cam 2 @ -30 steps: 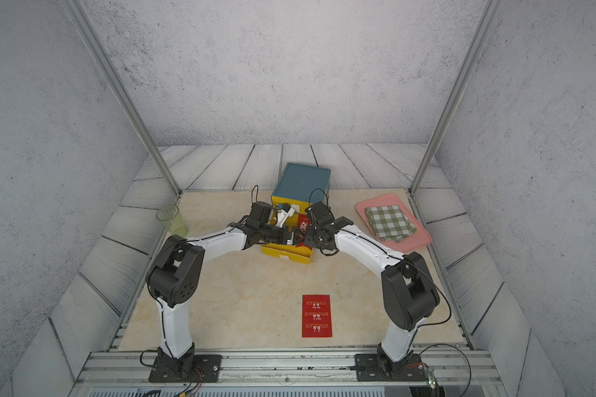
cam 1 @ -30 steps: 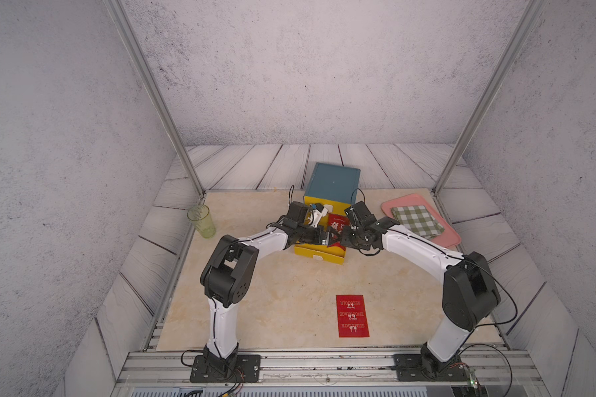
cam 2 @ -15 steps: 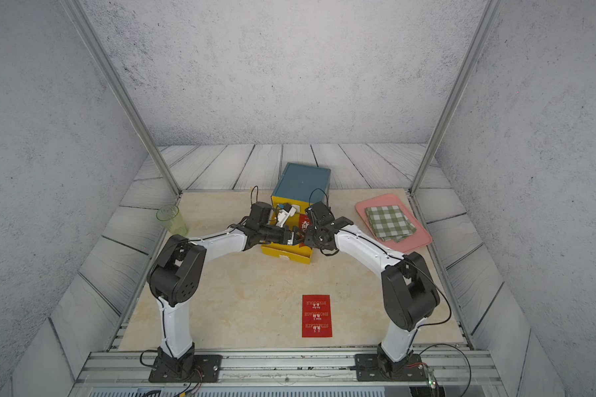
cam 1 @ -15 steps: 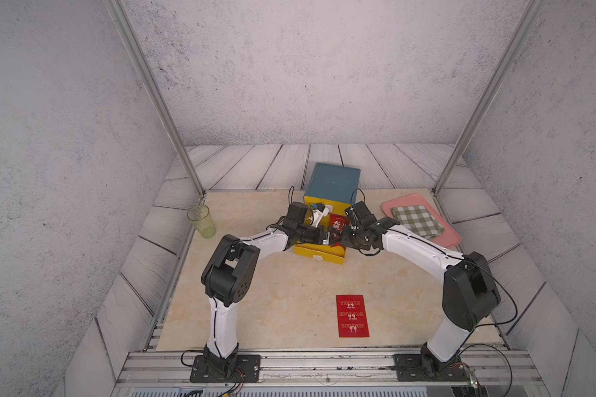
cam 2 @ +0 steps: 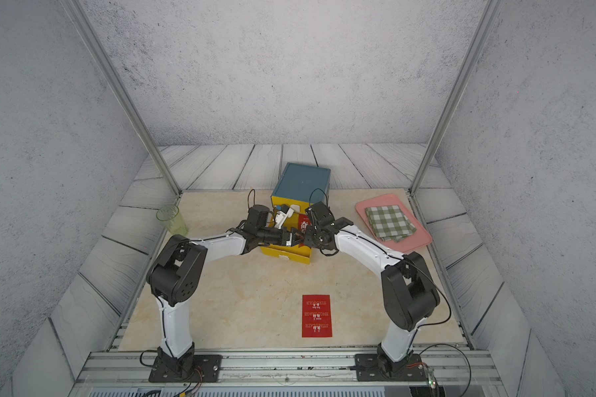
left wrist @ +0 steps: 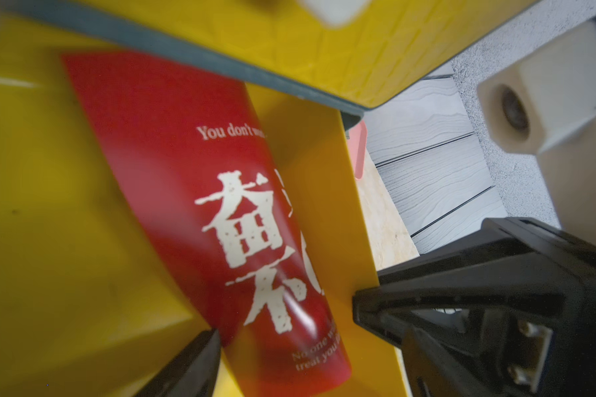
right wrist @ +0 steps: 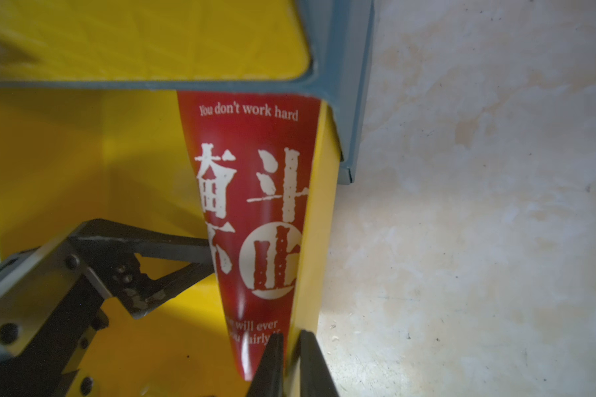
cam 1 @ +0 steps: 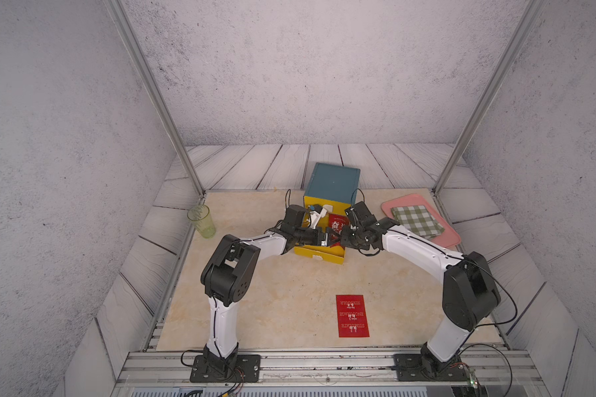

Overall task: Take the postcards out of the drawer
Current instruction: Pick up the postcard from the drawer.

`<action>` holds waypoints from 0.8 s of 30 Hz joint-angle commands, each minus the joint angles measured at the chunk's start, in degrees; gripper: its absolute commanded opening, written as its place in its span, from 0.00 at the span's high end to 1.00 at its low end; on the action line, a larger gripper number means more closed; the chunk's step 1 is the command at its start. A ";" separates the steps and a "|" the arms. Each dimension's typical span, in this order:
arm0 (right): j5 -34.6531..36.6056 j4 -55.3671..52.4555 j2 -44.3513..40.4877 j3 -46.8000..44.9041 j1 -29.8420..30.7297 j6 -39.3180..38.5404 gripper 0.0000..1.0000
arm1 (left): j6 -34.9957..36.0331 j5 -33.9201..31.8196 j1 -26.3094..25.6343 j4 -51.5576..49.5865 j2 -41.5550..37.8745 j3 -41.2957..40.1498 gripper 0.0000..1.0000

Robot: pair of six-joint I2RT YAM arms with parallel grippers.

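Red and glossy, a rectangular postcard with white Chinese characters (right wrist: 255, 192) stands bowed inside the open yellow plastic drawer (cam 1: 319, 256); it leans against the drawer wall on the right arm's side, and its far end is tucked under the teal-topped yellow box (cam 1: 332, 182); the words "You don't work hard" run across that far end. The right end effector (right wrist: 291, 359) sits at the card's near corner; its fingers are drawn close, with a slim gap over the rim of the drawer wall; whether they pinch anything I cannot tell. The left end effector (cam 1: 328, 238) is spread wide inside the drawer; the tip of one finger (right wrist: 179, 242) is at the card's bowed face. A second red rectangular postcard with white lettering (cam 1: 353, 316) lies flat on the beige stone-look counter (cam 1: 272, 302), near the front edge and well apart from the drawer. A green translucent cup (cam 1: 202, 221) stands at the counter's left edge; a pink tray (cam 1: 406, 202) at the right carries a folded green-checked cloth (cam 1: 417, 220).
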 commanded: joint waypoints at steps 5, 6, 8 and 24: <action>-4.82 1.78 0.64 -1.32 0.52 -1.26 0.78 | -0.65 2.51 -0.45 3.82 -1.65 0.09 0.12; -5.01 1.72 0.64 -1.21 0.47 -1.41 0.76 | -0.66 2.36 -0.45 3.58 -1.68 0.15 0.12; -5.25 1.39 0.73 -1.06 0.53 -1.79 0.71 | -0.69 2.17 -0.37 3.55 -1.73 0.35 0.11; -6.86 -1.53 -0.02 -1.75 1.15 -3.43 0.59 | -1.08 1.54 -0.19 2.94 -1.07 1.43 0.12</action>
